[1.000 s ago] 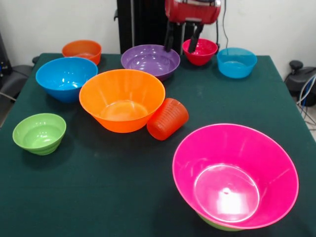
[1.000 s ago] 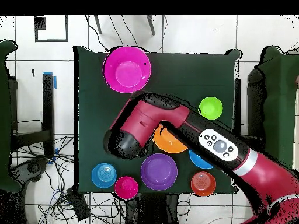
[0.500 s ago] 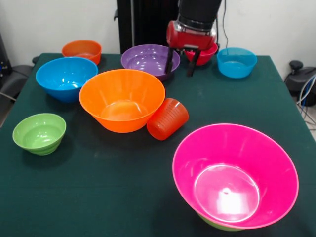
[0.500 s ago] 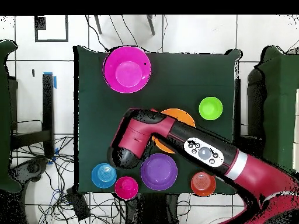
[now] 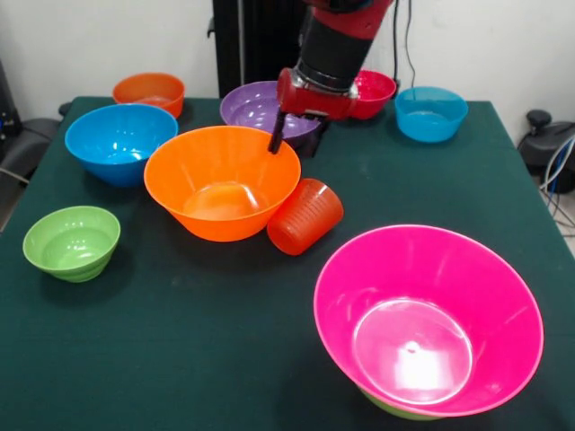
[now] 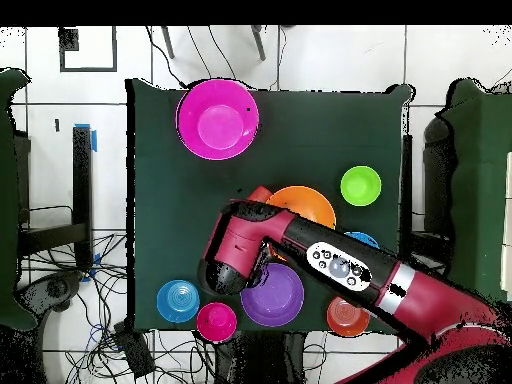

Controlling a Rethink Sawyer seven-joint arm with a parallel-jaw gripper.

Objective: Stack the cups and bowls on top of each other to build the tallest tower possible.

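Observation:
My gripper (image 5: pixel 294 139) hangs open and empty over the purple bowl's (image 5: pixel 260 106) near rim, one finger (image 5: pixel 275 137) just above the large orange bowl's (image 5: pixel 222 180) far edge. The orange-red cup (image 5: pixel 305 215) lies on its side against that orange bowl's right side. At the front right the big pink bowl (image 5: pixel 427 319) sits in a green bowl (image 5: pixel 395 409), of which only a sliver shows. In the overhead view the arm (image 6: pixel 300 255) covers the gripper and part of the orange bowl (image 6: pixel 305 200); the pink bowl (image 6: pixel 218 118) lies apart.
A medium blue bowl (image 5: pixel 119 139) and a small green bowl (image 5: pixel 72 241) stand on the left. Along the back are a small orange bowl (image 5: pixel 149 90), a magenta-red bowl (image 5: pixel 373 88) and a small light-blue bowl (image 5: pixel 430 112). The dark green table (image 5: pixel 180 359) carries everything.
The gripper has come down and moved left and nearer, from beside the magenta-red bowl to the purple bowl's near rim by the large orange bowl. No bowl or cup has moved.

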